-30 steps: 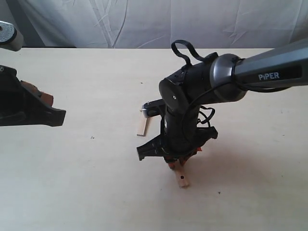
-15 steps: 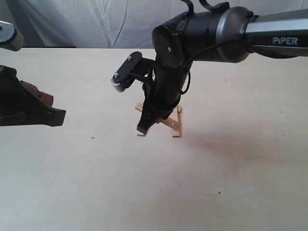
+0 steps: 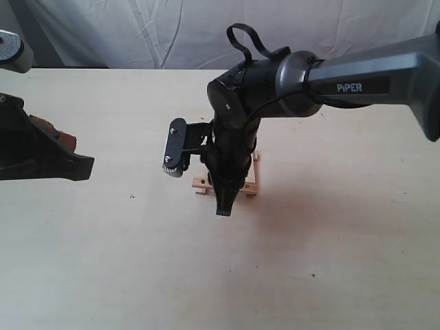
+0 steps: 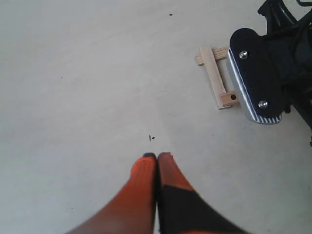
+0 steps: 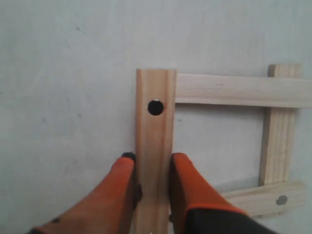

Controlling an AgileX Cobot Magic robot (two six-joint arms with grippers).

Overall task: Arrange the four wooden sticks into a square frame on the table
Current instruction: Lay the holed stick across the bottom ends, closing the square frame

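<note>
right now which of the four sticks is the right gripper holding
The stick clamped between the right gripper's orange fingers, with a black dot just beyond their tips; the other three sticks lie free.

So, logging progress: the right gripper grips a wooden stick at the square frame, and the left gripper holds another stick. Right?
Not quite: the left gripper is shut and empty, as the left wrist view shows. The right gripper does grip a wooden stick at the square frame.
</note>
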